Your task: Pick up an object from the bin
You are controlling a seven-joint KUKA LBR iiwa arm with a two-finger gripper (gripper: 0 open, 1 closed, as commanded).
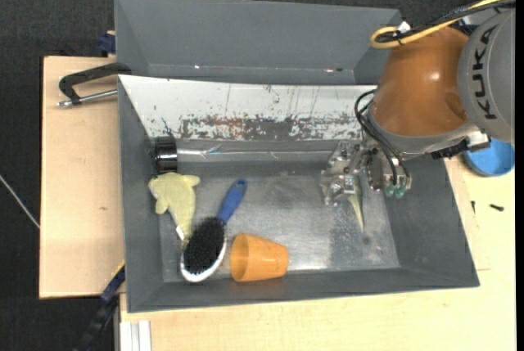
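Camera view: the gripper (348,190) hangs low in the right half of the bin (246,100), with a pale yellow-green thing at its fingertips. It seems to hold that thing, and I cannot tell how wide it stands. The other loose things lie well apart from it on the left side. An orange cup (258,257) lies tipped over near the front wall, and a hairbrush (211,236) with a blue handle lies just beside it. A pale yellow soft thing (174,194) and a black cylinder (164,151) lie farther left. By my reading this is the grasp step and the approach is over. The next move calls for a secure grip on the yellow-green thing, then a lift.
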